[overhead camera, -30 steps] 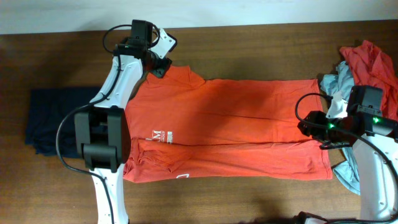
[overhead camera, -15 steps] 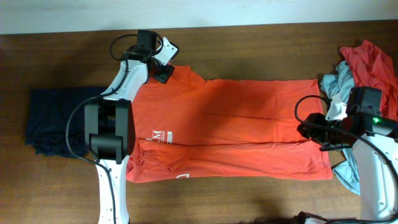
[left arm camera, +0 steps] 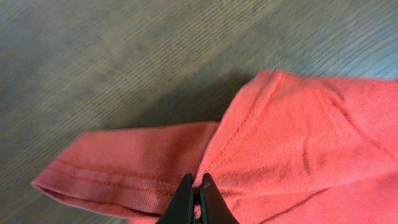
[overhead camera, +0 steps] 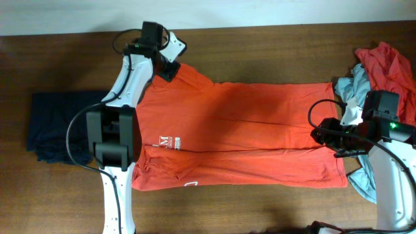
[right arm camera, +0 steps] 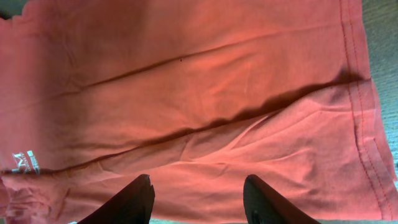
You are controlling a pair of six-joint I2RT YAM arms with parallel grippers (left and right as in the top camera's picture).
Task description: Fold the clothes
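Overhead, an orange-red T-shirt (overhead camera: 247, 130) lies spread flat across the middle of a dark wooden table (overhead camera: 260, 45). Its long axis runs across the table from one arm to the other, with the sleeves and neck toward the left arm (overhead camera: 116, 140) and the hem toward the right arm (overhead camera: 390, 175).

The left arm's black body hides a strip of the shirt's shoulder end. Small white chest lettering (overhead camera: 168, 142) beside it is too tiny to read. Another white mark (overhead camera: 190, 184) near the shirt's lower edge is also too small to make out.

The left fingers (left arm camera: 185, 205) are pressed together, pinching the orange-red cloth at the seam where the far sleeve (left arm camera: 124, 168) joins the body. The right fingers (right arm camera: 134, 199) stand partly apart above the cloth near the hem, with nothing between them. They do not touch the cloth.

A navy garment (overhead camera: 55, 127) lies flat just beyond the shirt's sleeve end. At the hem end, a red shirt (overhead camera: 390, 65) and a grey-blue shirt (overhead camera: 356, 88) lie crumpled together. They are partly covered by the right arm and cut off at the picture's edge.
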